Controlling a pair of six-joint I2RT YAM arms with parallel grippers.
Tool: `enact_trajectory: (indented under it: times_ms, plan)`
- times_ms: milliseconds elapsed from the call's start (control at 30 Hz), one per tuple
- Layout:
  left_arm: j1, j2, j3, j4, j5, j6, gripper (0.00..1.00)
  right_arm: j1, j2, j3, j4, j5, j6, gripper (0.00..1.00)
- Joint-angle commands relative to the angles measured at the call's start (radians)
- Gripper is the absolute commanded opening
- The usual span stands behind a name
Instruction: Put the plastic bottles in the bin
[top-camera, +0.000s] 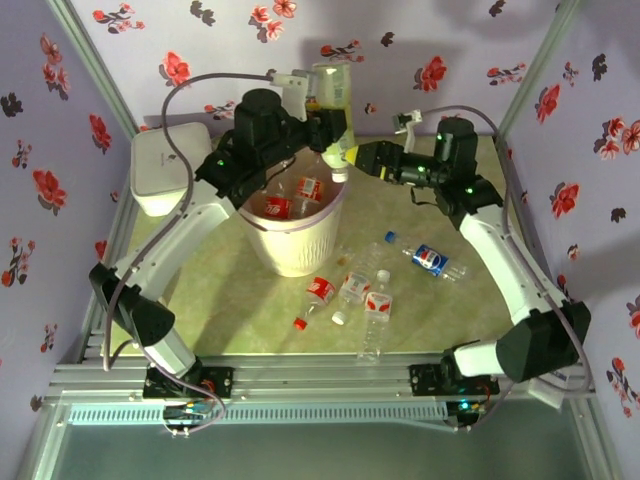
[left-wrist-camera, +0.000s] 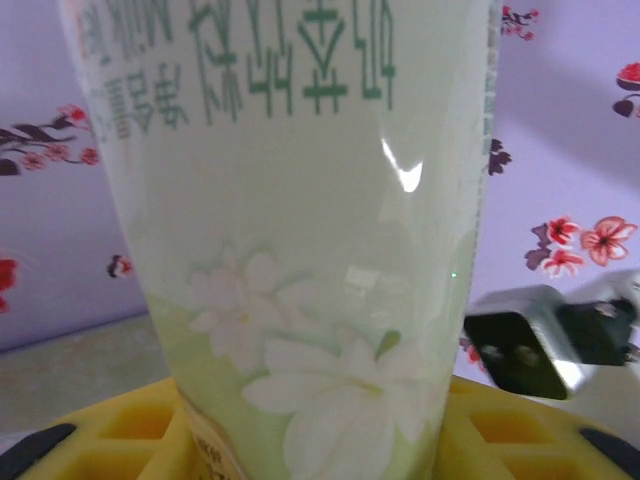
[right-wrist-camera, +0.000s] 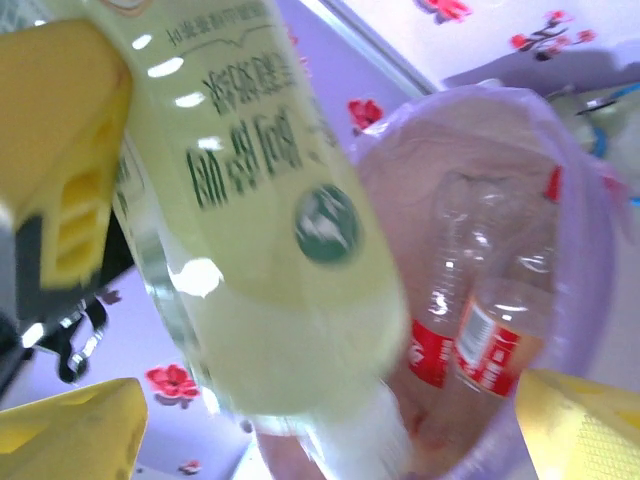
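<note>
Drop step: left gripper (top-camera: 322, 125) apparently clamped on pale-green plastic bottle (top-camera: 330, 85) over round cream pink-lined bin (top-camera: 300, 262); right gripper (top-camera: 346, 155) spread wide, empty. Next: clear right, left lets go.

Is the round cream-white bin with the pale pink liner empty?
No, at least two clear plastic bottles with red labels lie inside the bin in the overhead view.
</note>
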Motion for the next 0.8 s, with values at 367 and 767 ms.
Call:
enact_trajectory:
  times_ms: [367,767]
  plan:
    - [0.087,0.005,0.319,-0.823,-0.016,0.319,0.32,-0.148,-0.086,-0.045,-0.292,0.197,-0.229,0.96]
    - [0.053,0.010,0.079,-0.881,0.051,0.315,0.26,-0.160,-0.059,-0.057,-0.362,0.260,-0.280,0.95]
